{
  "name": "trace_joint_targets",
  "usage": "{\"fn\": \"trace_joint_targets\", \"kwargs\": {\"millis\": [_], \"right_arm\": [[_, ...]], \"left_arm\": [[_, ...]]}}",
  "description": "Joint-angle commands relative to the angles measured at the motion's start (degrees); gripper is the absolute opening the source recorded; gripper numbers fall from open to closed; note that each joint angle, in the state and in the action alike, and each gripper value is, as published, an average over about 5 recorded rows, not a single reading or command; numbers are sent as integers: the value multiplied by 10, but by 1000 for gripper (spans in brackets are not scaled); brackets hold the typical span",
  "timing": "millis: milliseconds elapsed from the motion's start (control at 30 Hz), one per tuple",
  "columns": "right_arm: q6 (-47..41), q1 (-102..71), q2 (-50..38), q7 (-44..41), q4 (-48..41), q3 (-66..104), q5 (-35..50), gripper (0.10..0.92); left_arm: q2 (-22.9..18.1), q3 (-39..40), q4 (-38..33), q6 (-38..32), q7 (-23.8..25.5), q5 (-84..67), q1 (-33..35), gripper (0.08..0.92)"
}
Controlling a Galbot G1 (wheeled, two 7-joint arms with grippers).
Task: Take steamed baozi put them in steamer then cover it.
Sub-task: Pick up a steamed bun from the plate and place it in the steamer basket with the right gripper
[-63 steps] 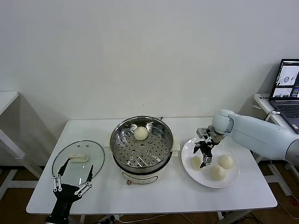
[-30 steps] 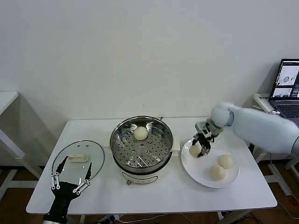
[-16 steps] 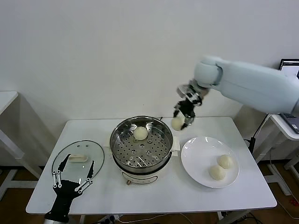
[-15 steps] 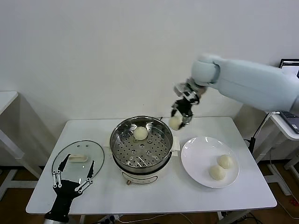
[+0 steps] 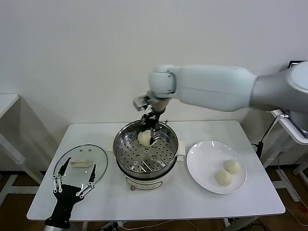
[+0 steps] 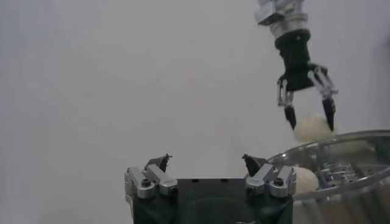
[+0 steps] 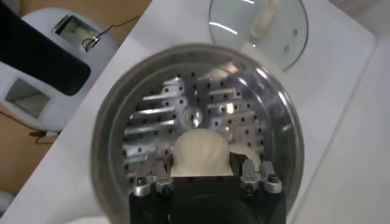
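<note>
R claw [image 5: 148, 133]: clamped on one baozi [image 5: 145, 138], hanging over steamer [image 5: 146, 150] w/ perforated tray. L claw [image 5: 74, 185]: fingers spread wide, idle nr tabletop [image 5: 168, 202] front edge by glass cover [image 5: 80, 162]. Two baozi [image 5: 227, 172] on white plate [image 5: 202, 159].

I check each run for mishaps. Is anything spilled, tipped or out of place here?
Nothing stands out. The right gripper holds a cream-white bun over the upright shiny steel steamer pot, and the clear glass lid lies flat.
</note>
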Motion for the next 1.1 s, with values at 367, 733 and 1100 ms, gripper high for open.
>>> {"fn": "trace_joint_targets", "kwargs": {"millis": [367,733,1100], "right_arm": [[-35,-67,96,80,-54,-16,5,645],[-33,-89,97,75,-67,-18,-15,709],[-27,-36,13,70,18,9,-34,822]], "left_arm": [[0,-2,4,-2,-1,-4,-1,823],[0,-5,5,-4,-1,-5,1,823],[0,-7,1,-2,-2,-6,0,823]]}}
